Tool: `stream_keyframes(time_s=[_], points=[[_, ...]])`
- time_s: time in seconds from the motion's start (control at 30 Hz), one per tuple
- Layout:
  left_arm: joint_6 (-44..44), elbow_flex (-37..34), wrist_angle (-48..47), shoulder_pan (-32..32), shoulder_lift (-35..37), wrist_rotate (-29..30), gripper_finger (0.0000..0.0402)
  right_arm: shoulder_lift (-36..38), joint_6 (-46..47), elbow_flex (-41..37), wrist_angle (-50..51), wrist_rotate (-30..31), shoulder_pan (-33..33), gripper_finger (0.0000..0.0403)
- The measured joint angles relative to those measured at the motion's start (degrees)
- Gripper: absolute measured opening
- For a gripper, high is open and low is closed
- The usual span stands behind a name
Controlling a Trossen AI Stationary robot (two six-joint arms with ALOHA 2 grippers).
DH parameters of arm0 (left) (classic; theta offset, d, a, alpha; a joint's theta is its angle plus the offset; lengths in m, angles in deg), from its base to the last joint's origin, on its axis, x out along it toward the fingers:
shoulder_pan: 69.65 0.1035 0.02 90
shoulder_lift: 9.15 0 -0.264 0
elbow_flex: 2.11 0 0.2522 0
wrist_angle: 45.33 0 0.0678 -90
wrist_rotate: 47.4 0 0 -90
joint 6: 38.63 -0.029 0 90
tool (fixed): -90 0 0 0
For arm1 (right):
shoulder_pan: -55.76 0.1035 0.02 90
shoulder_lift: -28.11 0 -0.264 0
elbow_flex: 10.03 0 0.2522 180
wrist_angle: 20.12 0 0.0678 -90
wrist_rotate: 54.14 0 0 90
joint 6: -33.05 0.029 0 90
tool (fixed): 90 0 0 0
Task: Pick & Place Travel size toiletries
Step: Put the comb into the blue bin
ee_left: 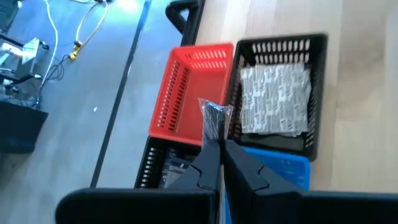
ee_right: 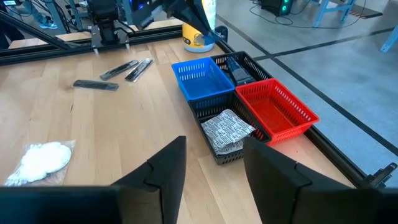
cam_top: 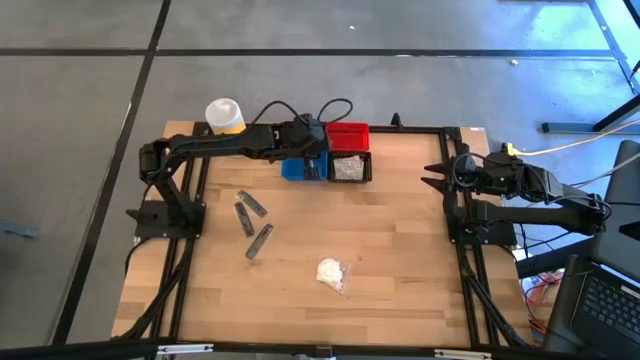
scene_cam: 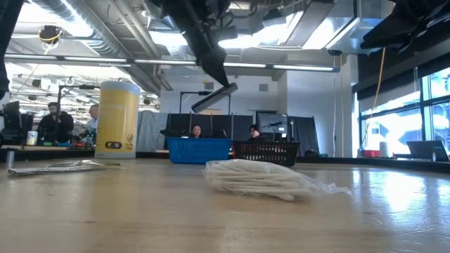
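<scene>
My left gripper (ee_left: 217, 146) is shut on a dark tube in clear wrap (ee_left: 214, 119) and hangs over the cluster of small bins at the table's far edge. The red bin (ee_left: 194, 81) lies right beyond the tube; beside it, a black bin (ee_left: 317, 93) holds a silver packet (ee_left: 277, 99). Three more dark tubes (cam_top: 250, 220) lie flat on the table left of centre. A white wad in clear wrap (cam_top: 332, 272) lies nearer the front. My right gripper (ee_right: 214, 165) stands open over the table's right edge, touching nothing. My left gripper pinches the tube's near end (ee_left: 214, 138) between its two fingers. The fingers slant down from the table's left side and meet the tube at a steep angle. The rest of the tube sticks out past the fingertips, tilted and clear of the bins (scene_cam: 214, 97).
A blue bin (ee_right: 202, 78) and a second black bin (ee_right: 242, 68) with dark items in it complete the cluster. A tall yellow container with a white top (cam_top: 225, 115) stands left of the bins. Bare wood lies between the loose items and the right arm.
</scene>
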Motion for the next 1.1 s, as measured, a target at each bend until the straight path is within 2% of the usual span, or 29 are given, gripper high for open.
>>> stream_keyframes(time_s=[0.3,0.67,1.1], points=[[-1.02,-0.50,-0.70,2.33,-2.17,-0.09,0.0004,0.01,0.01,0.00,0.00,0.02,-0.01,0.0143],[-1.33,-0.61,-1.81,3.68,-10.46,-1.87,0.0004,0.01,0.01,0.01,0.00,0.02,0.00,0.0127],[-1.26,-0.61,-3.41,4.04,-14.89,-2.80,0.0004,0.01,0.01,0.01,0.02,0.02,-0.02,0.0112]])
